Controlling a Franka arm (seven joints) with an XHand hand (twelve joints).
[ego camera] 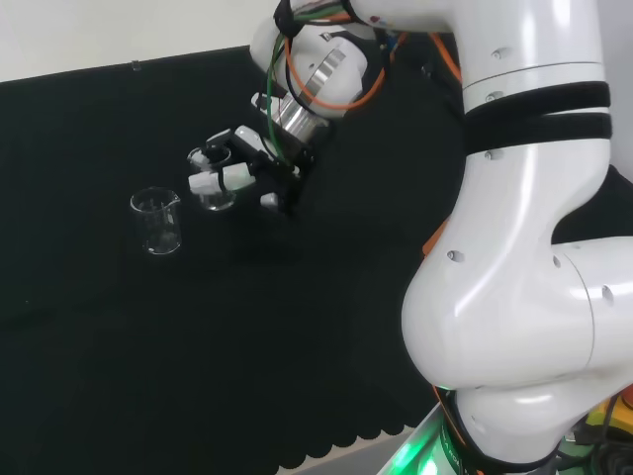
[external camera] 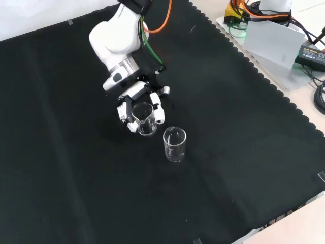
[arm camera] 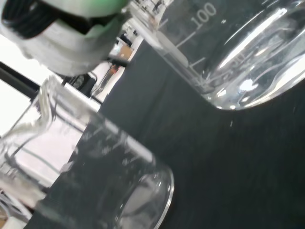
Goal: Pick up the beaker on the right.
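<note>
Beaker [ego camera: 213,183], clear glass, upright above the black cloth [ego camera: 119,376], towards the far middle of the bench in the head view; in the front view, just up and left of the cloth's centre. Enclosed by the hand [ego camera: 247,173]: fingers [external camera: 158,109] curled to either side of the glass wall, grasping it, with the base lifted a little off the cloth. Contents: none discernible. Printed scale marks noted on the wall in the wrist view [arm camera: 228,52]. Second beaker [ego camera: 156,222], also clear and upright, near the first: to its left and a little nearer in the head view, lower and to the right in the front view, apart from it and from the hand. White arm [ego camera: 514,247] large at the right of the head view; orange and green cables [ego camera: 297,59] at the wrist. Beyond the cloth's scalloped edge in the front view, a white box [external camera: 271,43] and loose wiring. Step in hand, as judged: grip closed, lift under way. For a clean lift: straight up, wall kept vertical, no sideways drift towards the second beaker, which stood close enough to be clipped by a finger or the raised base. Hold best kept evenly on opposite sides of the glass, the surface being smooth and prone to slipping; rise slow until the base was clear of the cloth.
</note>
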